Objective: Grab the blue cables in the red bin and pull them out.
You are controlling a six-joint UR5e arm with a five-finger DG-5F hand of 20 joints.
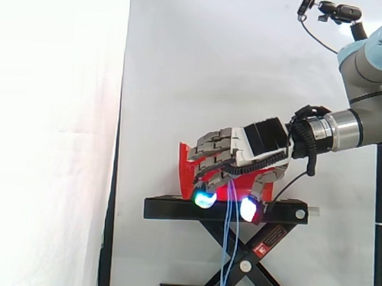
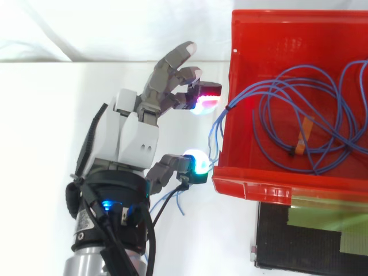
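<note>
**Side view.** At the left, the curtain point(image 1: 52, 110) is hanging behind the work. The bin point(image 1: 186, 163) is sitting on the stand point(image 1: 175, 209). The hand point(image 1: 255, 143) is reaching in from the right and hovering in front of the bin, above the stand's top. Several strands of the cables point(image 1: 225, 247) are hanging straight down from beneath the hand, crossing the stand's front edge.

**Top view.** The hand point(image 2: 135, 135) is lying just left of the bin point(image 2: 253, 187), outside its left wall. Most of the cables point(image 2: 259, 121) are lying in loose loops inside the bin. A few strands are crossing over the left wall, running close beside the hand and trailing out below it. The hand is not gripping these strands; it is only next to them.
</note>
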